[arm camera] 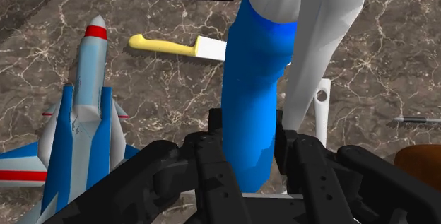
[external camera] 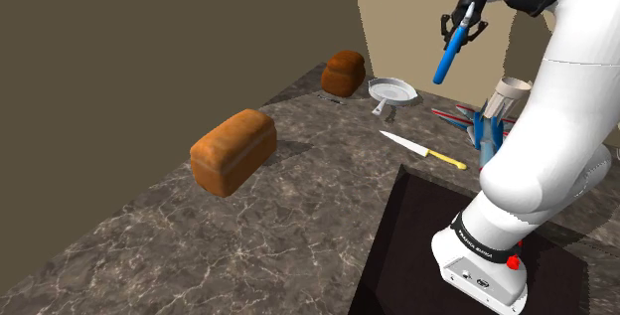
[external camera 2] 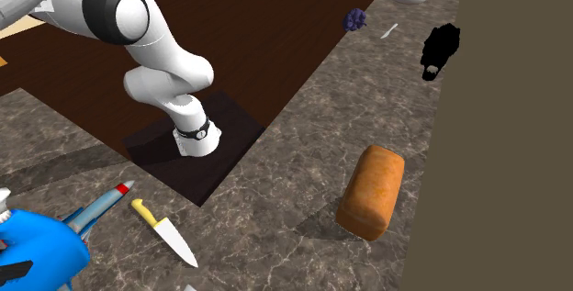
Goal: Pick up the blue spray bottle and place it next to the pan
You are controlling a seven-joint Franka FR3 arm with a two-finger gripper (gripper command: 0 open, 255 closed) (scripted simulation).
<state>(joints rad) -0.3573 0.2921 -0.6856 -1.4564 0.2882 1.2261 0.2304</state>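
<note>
A tabletop [external camera: 199, 253] of dark grey-brown stone, veined with white, is seen. It is bounded along one side by a flat olive-brown wall [external camera: 149, 45], and a beige wall [external camera: 417, 15] is met at the far corner. In the second exterior view, a dark brown wood-grained surface [external camera 2: 275, 23] is shown beside the tabletop. Soft shadows are cast on the stone.

Shells: your arm [external camera: 542, 134] wears smooth white casings, rounded at each link.
Joints: look for the dark joints [external camera 2: 110, 5], round caps set into the white.
Foot: the white foot [external camera: 479, 271] is blocky, with small dark marks on its side.
Band: a black band [external camera: 484, 243] rings the arm above the foot; you cannot read its white lettering.
Button: a red button [external camera: 513, 261] sits at the band's edge.
Hand: your hand [arm camera: 249, 148] is all black and angular; its fingers [arm camera: 210, 160] show small round pits.
</note>
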